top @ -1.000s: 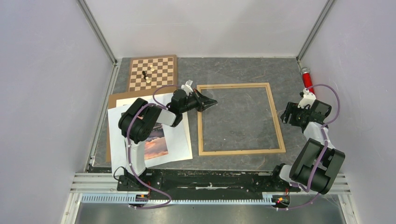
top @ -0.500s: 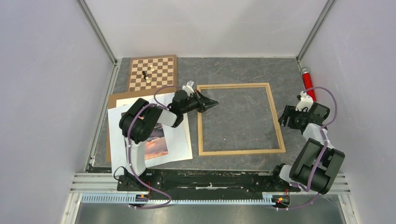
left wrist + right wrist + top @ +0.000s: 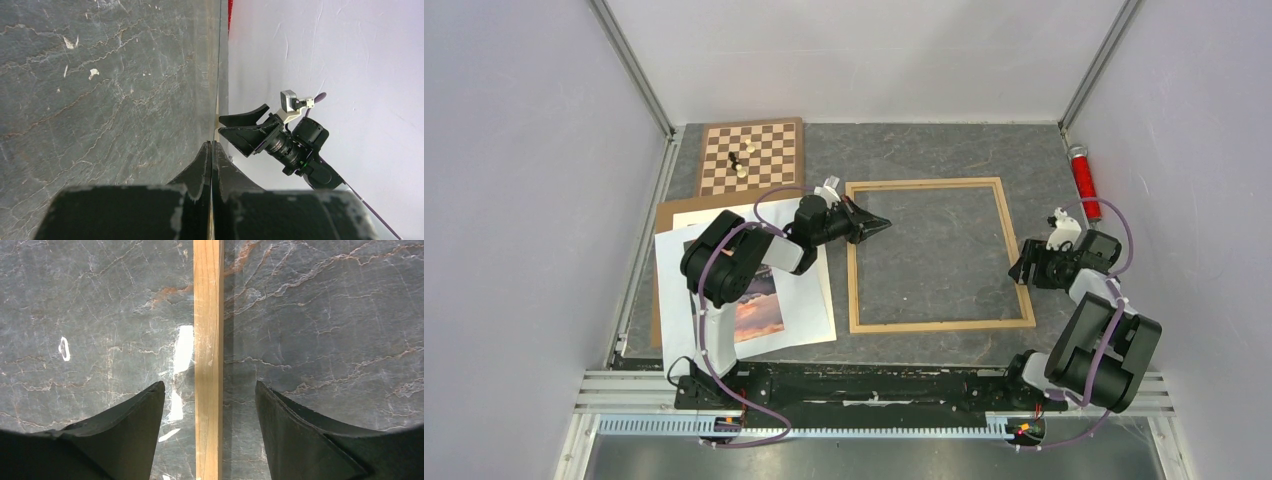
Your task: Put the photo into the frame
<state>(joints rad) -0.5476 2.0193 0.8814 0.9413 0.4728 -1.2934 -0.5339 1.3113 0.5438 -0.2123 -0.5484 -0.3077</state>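
Note:
The frame (image 3: 939, 324), thin light wood, lies flat on the slate table at centre. The photo (image 3: 760, 308), with an orange sky, lies left of it on white sheets, partly hidden under my left arm. My left gripper (image 3: 881, 222) is shut and turned on its side. It reaches over the frame's left rail, and its tips (image 3: 211, 145) are pressed together with nothing visible between them. My right gripper (image 3: 1021, 262) is open and straddles the frame's right rail (image 3: 208, 340), one finger on each side, apart from the wood. It also shows in the left wrist view (image 3: 222, 125).
A chessboard (image 3: 752, 155) with a few pieces sits at the back left. White sheets (image 3: 809, 290) lie on a brown backing board (image 3: 664, 215) at the left. A red cylinder (image 3: 1083, 178) lies by the right wall. Bright glints (image 3: 182, 347) show just inside the rail.
My right gripper has moved nearer and to the left, from beside the frame to over its right rail. The left gripper has hardly shifted.

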